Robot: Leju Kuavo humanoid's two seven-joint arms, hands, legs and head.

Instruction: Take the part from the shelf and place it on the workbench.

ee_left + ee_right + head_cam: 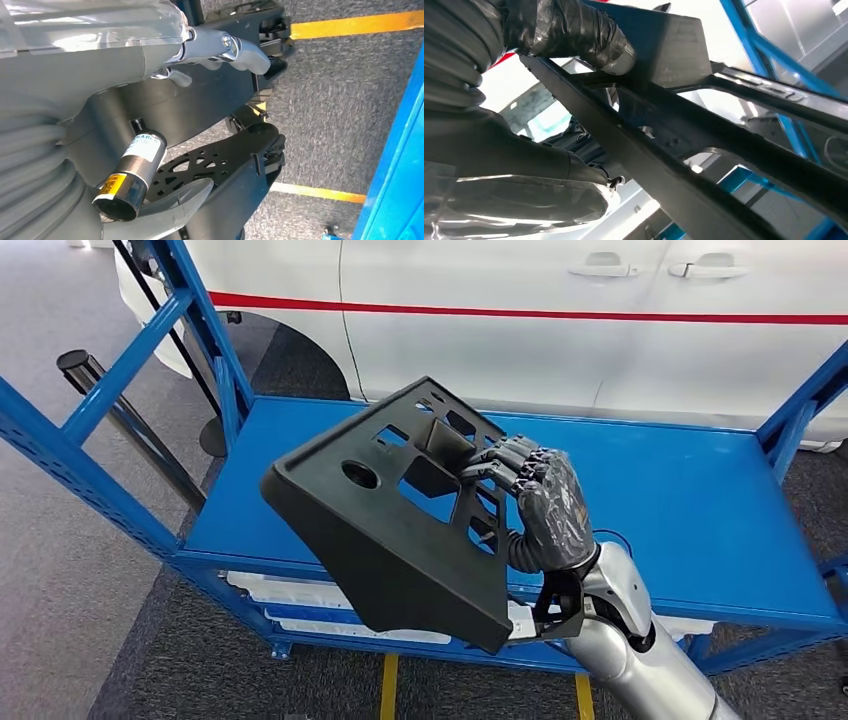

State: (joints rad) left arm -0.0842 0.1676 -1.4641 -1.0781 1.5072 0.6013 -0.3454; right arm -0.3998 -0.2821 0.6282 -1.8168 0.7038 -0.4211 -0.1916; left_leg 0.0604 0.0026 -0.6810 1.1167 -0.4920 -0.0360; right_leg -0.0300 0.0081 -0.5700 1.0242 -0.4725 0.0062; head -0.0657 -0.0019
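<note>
part [385, 540]: black flat plastic panel, cutouts, one round hole, tilted | right hand [545, 505] fingers grip it | left fingers unclear

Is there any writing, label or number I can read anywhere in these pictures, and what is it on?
White label on the small black cylinder by the left hand: print begins something like "HAB", the rest too small and turned to read.
Yellow sticker lower on that cylinder: dark marks, too blurred to read.
Black part held by the right hand: no writing seen.
White car with its red stripe: no lettering seen.
</note>
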